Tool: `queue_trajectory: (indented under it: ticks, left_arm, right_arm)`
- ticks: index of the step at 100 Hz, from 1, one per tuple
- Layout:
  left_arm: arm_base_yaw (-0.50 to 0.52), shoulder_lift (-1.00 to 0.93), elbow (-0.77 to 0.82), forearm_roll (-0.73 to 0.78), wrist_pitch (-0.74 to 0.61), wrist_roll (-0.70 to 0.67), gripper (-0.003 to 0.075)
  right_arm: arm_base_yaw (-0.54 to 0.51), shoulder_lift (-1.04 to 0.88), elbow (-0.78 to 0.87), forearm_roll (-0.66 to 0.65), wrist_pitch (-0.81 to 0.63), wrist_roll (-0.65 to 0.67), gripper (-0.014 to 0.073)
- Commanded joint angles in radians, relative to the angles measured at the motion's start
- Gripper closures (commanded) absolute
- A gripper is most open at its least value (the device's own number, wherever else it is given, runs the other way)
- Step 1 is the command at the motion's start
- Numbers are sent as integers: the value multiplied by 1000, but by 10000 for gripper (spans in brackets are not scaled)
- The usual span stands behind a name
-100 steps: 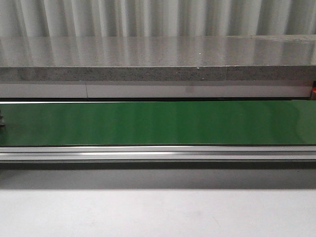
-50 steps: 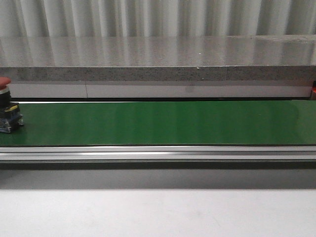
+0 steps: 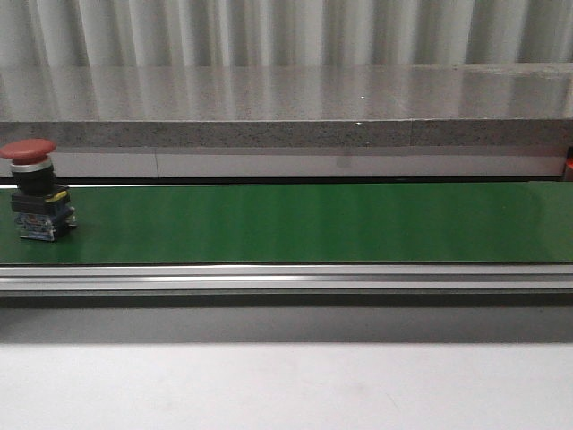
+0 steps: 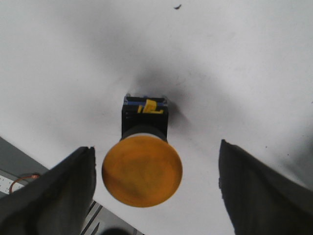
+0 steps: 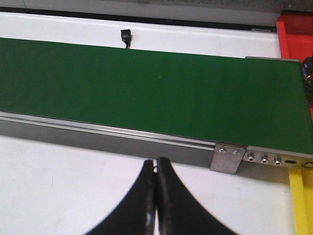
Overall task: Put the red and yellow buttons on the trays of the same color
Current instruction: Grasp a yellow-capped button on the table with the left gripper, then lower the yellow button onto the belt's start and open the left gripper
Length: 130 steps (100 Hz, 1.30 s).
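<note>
A red button (image 3: 34, 190) with a black and blue base stands upright at the far left of the green conveyor belt (image 3: 304, 222) in the front view. A yellow button (image 4: 142, 170) stands on a white surface in the left wrist view. My left gripper (image 4: 156, 188) is open around it, fingers wide on either side, not touching. My right gripper (image 5: 156, 164) is shut and empty above the white table, close to the belt's near rail. A red tray corner (image 5: 295, 33) and a yellow tray edge (image 5: 298, 198) show in the right wrist view.
The belt (image 5: 146, 83) has a metal rail (image 3: 286, 278) along its near side and a grey stone ledge (image 3: 286, 107) behind it. A small black connector (image 5: 126, 37) lies beyond the belt. The belt's end bracket (image 5: 227, 157) is near my right gripper.
The red button has come into the front view from the left edge and moved rightward along the belt.
</note>
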Motion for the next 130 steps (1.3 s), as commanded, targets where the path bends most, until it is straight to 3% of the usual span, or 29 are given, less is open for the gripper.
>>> queue_trajectory:
  ticks: [1,37,79,112,130]
  left_arm:
    - [0,-37,-21,-4,-15,-8,282]
    - [0,-37,-21,-4,-20,0,538]
    - [-21,-158,-30,-10,-27,1,542]
    - [-105,-296,-149,-12,52,3,542]
    - [-203,-307,-240,-18,128,30,542]
  right_arm:
    - [1,4,-24,6,-60,-10,661]
    - [1,4,-24,6,-60,-10,661]
    - [1,4,-24,6,-60,-10,661]
    - [1,4,-24,6,-60,-10,661]
    - [1,4,-24,6,-60,-10,661]
